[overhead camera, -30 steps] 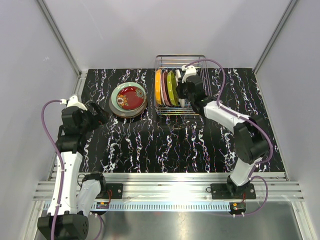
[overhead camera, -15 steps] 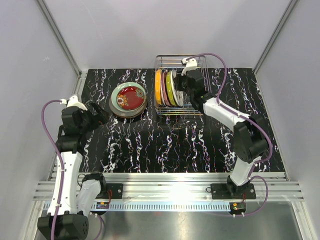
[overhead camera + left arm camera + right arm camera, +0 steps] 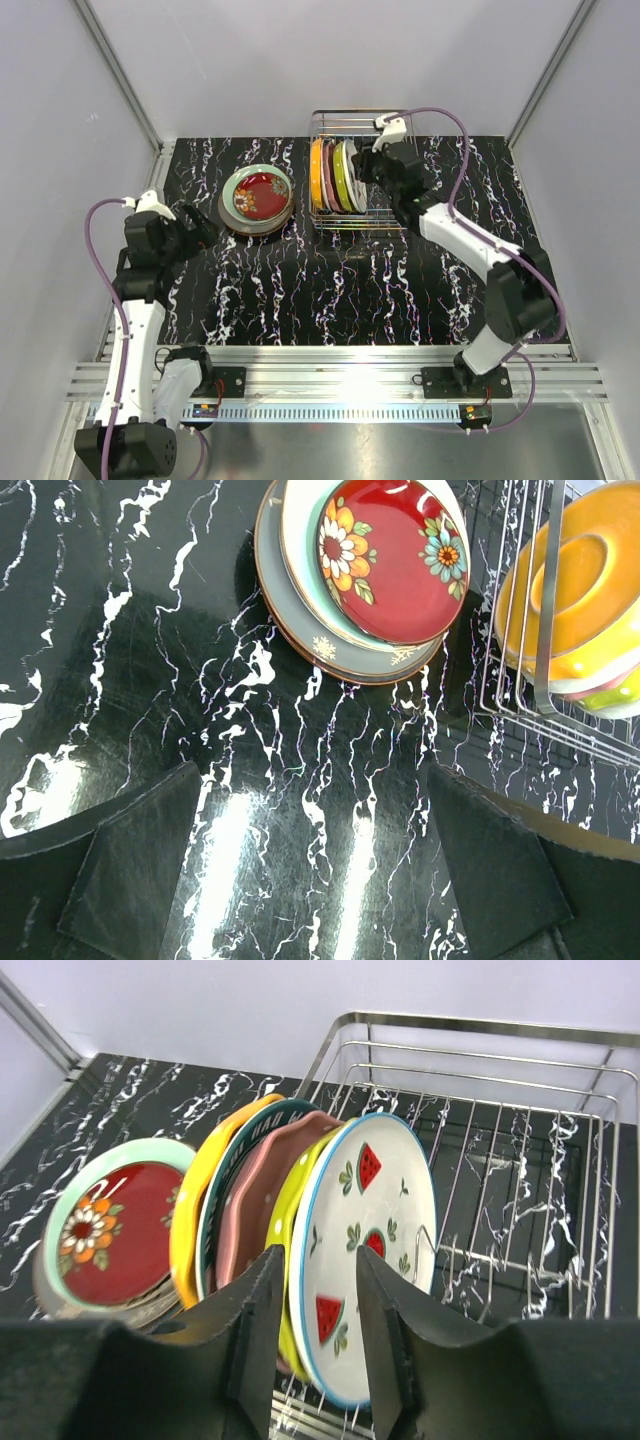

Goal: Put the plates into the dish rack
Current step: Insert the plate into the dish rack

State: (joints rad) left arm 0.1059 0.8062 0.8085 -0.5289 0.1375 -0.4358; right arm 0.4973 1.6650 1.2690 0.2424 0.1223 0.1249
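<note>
Several plates (image 3: 335,177) stand on edge in the left half of the wire dish rack (image 3: 392,214): orange, dark-rimmed, pink, yellow-green and, rightmost, a white plate with watermelon slices (image 3: 385,1220). My right gripper (image 3: 318,1260) hovers just above and in front of that white plate, only partly open. Left of the rack, a red floral plate (image 3: 395,555) tops a flat stack of three plates (image 3: 258,197) on the table. My left gripper (image 3: 312,775) is wide open over bare table, short of the stack.
The right half of the dish rack (image 3: 520,1160) holds only wire dividers. The tabletop is black marble-patterned (image 3: 340,290), with grey walls close on three sides and a metal rail along the near edge.
My right gripper has opened off the white watermelon plate and drawn up and back from it; the plate stays standing in the rack. The left arm has not moved.
</note>
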